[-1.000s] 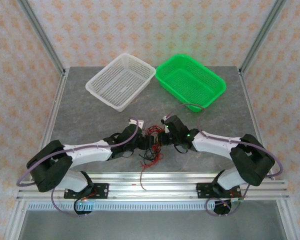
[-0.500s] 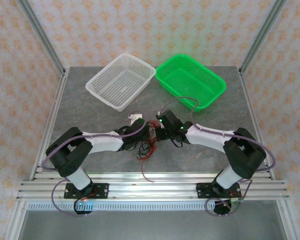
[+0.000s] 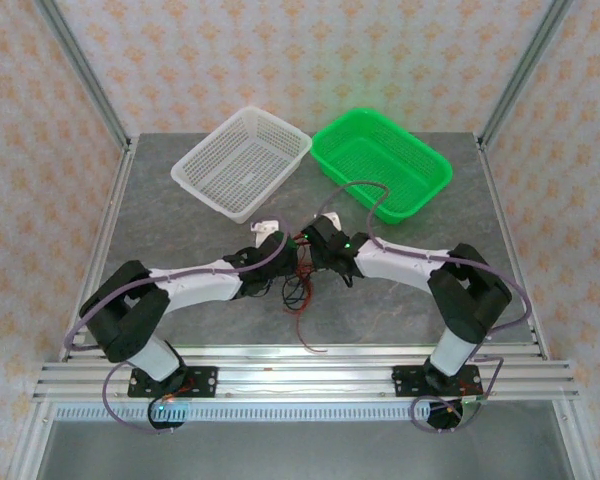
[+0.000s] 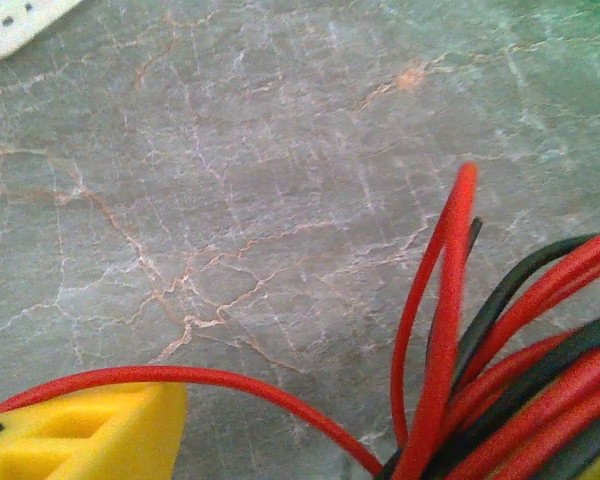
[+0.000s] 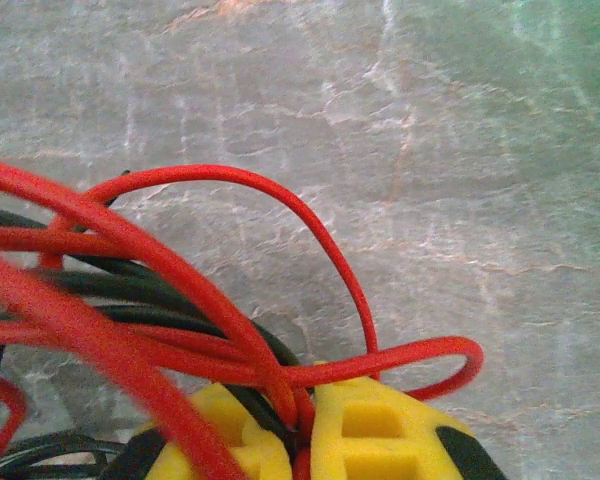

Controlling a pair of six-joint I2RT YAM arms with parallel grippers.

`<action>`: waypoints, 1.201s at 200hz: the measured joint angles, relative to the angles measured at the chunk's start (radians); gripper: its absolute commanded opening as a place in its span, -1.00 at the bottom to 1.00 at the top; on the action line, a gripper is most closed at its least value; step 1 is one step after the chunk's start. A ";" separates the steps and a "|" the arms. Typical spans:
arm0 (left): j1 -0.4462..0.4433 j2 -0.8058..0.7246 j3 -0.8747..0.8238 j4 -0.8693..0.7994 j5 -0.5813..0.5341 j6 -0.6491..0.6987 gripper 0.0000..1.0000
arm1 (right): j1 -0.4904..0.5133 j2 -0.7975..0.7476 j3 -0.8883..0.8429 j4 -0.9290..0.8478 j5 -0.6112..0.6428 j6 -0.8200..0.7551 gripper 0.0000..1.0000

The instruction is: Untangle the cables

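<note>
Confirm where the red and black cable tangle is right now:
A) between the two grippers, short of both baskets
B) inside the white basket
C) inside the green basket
A: in the top view the cables bunch between the left gripper and the right gripper, on the near side of the white basket and the green basket, with no wire in either.

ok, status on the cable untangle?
Right gripper shut on the cables, red and black strands pinched. Left gripper open, bundle beside one finger. Cables in one clump, red end trailing on the table. White basket, green basket behind, out of the way.
</note>
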 measured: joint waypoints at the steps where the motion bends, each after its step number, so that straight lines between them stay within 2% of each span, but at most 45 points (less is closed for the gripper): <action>1: 0.000 -0.001 0.000 -0.001 0.001 0.001 0.35 | 0.000 0.000 0.000 0.000 0.001 0.000 -0.69; 27: 0.013 -0.042 0.019 -0.027 0.039 0.007 0.34 | -0.025 0.000 0.008 -0.006 0.008 0.030 -0.31; 53: 0.027 -0.061 0.031 -0.032 0.064 0.011 0.19 | -0.072 -0.013 0.005 -0.001 -0.055 0.077 0.08; 83: 0.032 -0.060 0.031 -0.027 0.099 0.011 0.13 | -0.105 -0.091 -0.047 0.050 -0.162 0.146 0.27; 127: 0.032 -0.050 0.029 0.000 0.152 -0.002 0.21 | -0.104 -0.209 -0.164 0.158 -0.301 0.300 0.31; 157: 0.032 -0.050 0.029 -0.004 0.170 -0.004 0.21 | -0.080 -0.225 -0.226 0.195 -0.322 0.397 0.31; 185: 0.032 -0.053 0.003 -0.001 0.190 -0.020 0.18 | -0.050 -0.178 -0.233 0.249 -0.328 0.473 0.32; 219: 0.032 -0.089 -0.124 0.019 0.217 -0.052 0.17 | -0.036 -0.073 -0.233 0.331 -0.320 0.564 0.31; 240: 0.032 -0.144 -0.190 0.023 0.230 -0.059 0.17 | -0.032 -0.018 -0.227 0.367 -0.310 0.603 0.24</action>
